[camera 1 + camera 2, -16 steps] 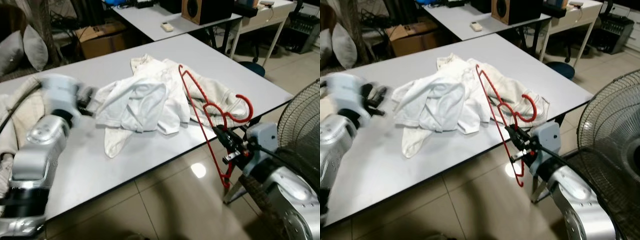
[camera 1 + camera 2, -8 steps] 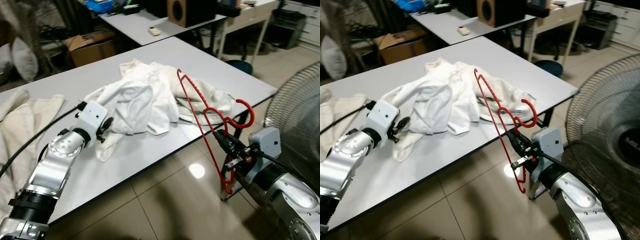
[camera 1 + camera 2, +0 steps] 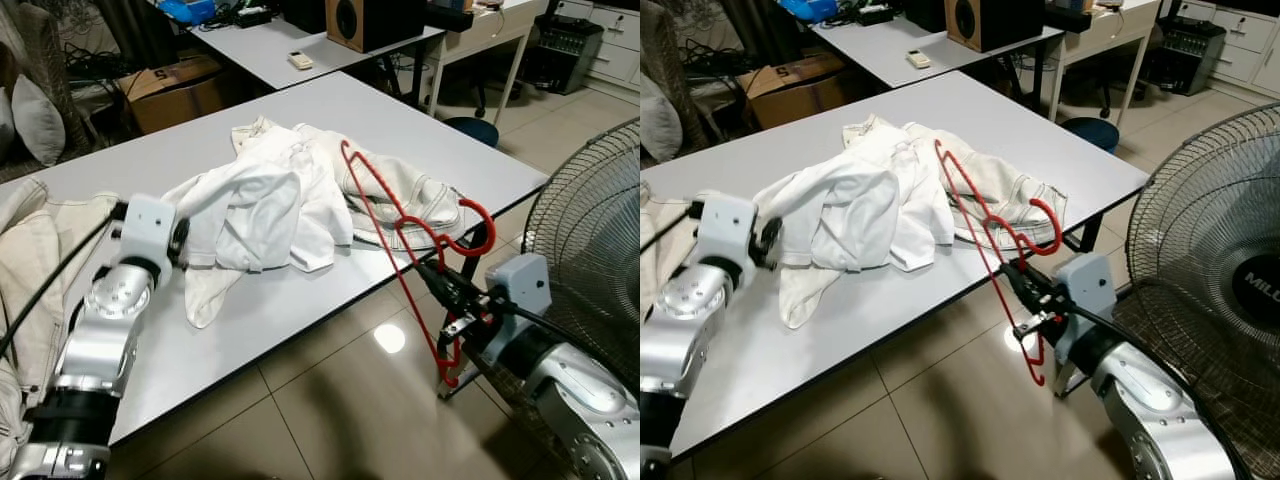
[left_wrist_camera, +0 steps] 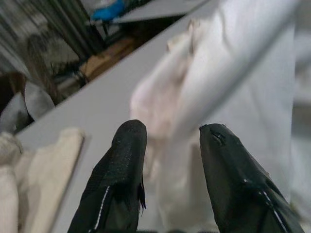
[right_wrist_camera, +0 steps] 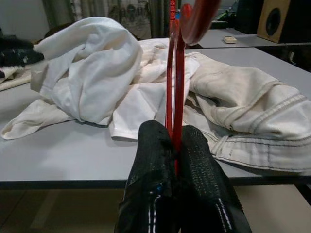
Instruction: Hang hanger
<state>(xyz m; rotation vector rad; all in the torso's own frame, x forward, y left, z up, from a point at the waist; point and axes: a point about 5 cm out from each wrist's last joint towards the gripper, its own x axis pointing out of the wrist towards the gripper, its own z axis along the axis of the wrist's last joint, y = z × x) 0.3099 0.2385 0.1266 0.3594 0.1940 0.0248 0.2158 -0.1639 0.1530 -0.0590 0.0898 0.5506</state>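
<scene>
Gripping red hanger [image 3: 400, 215], box [image 3: 180, 90] numbered "5"

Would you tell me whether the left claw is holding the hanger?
No, the red hanger is pinched in the right claw, while the left claw is open over the white clothes.

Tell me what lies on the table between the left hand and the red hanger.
The heap of white clothes lies between the left hand and the red hanger, on the grey table, as the eye views show.

white clothes [image 3: 280, 200] on grey table [image 3: 420, 125] | fan [image 3: 1215, 270] | speaker [image 3: 365, 20]
</scene>
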